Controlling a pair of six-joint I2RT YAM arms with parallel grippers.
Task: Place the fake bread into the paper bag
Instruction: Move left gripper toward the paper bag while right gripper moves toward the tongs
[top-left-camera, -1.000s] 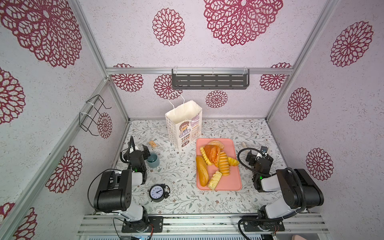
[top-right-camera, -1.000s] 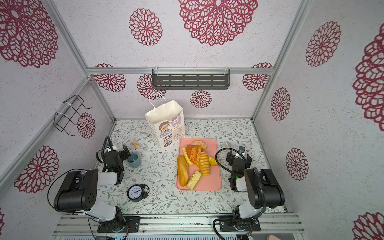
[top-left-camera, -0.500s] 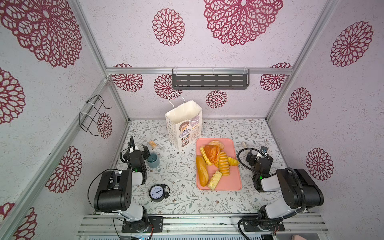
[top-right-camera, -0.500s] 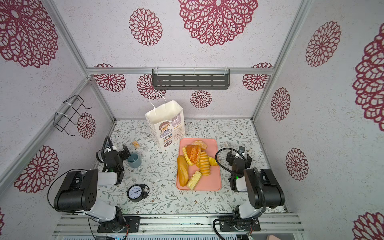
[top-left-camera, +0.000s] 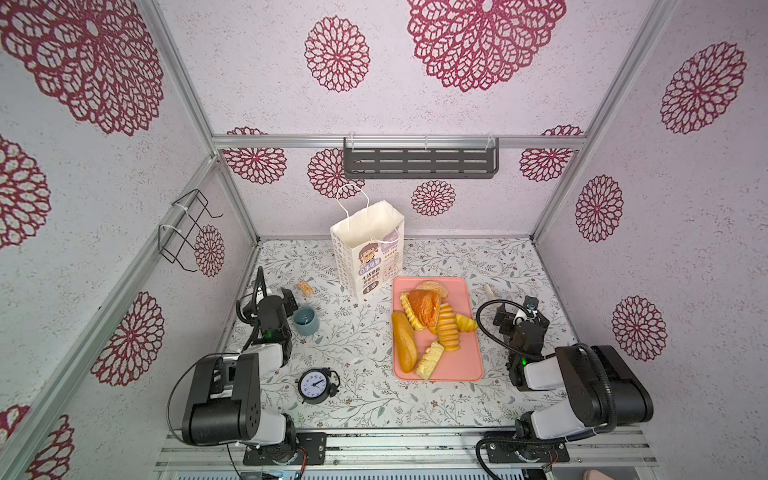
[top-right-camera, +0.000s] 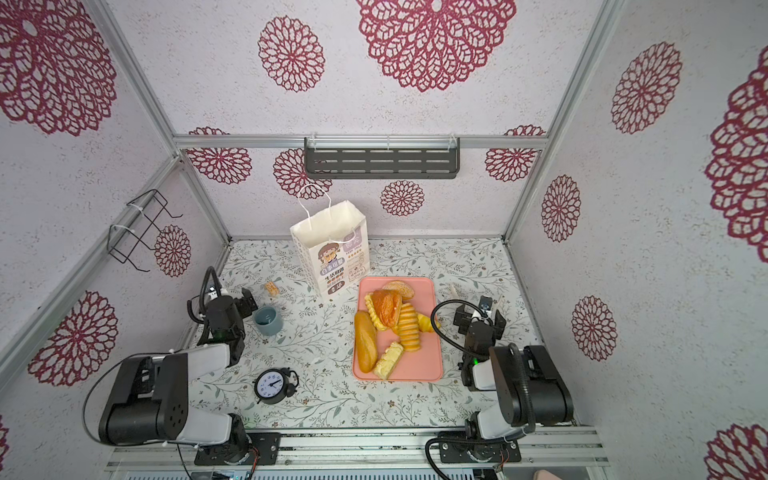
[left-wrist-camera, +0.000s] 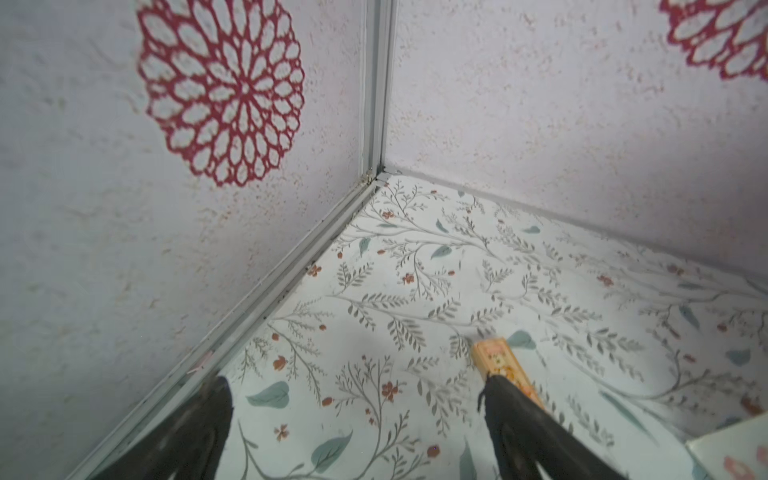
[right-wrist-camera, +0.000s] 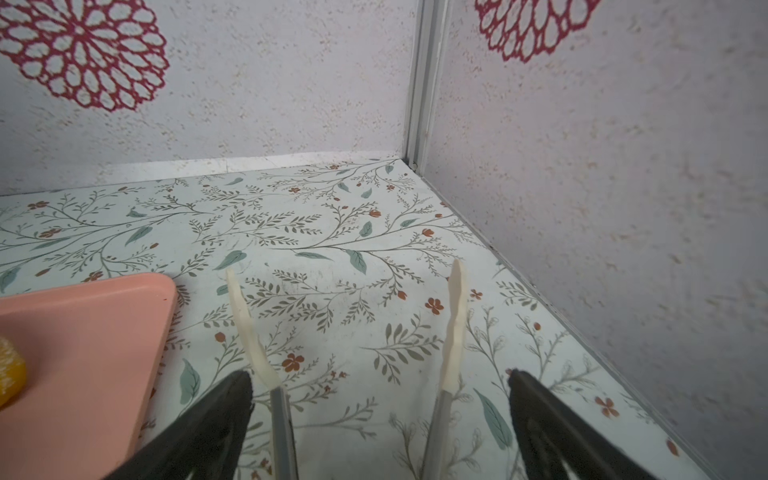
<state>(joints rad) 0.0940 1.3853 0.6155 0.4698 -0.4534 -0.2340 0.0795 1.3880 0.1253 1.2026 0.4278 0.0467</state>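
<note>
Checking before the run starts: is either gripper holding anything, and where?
Nothing in the left gripper; tongs sit between the right gripper's open jaws, apparently ungripped.

The 2 black-and-white robot arms sat folded low with elbows back: the left arm (top-left-camera: 232, 390) and the right arm (top-left-camera: 582, 382), each with its wrist stretched forward. The left black parallel gripper (left-wrist-camera: 353, 390) had its jaws spread wide, gripping nothing (both dark fingers showed in the wrist view). The right black parallel gripper (right-wrist-camera: 380, 374) likewise gaped wide.
</note>
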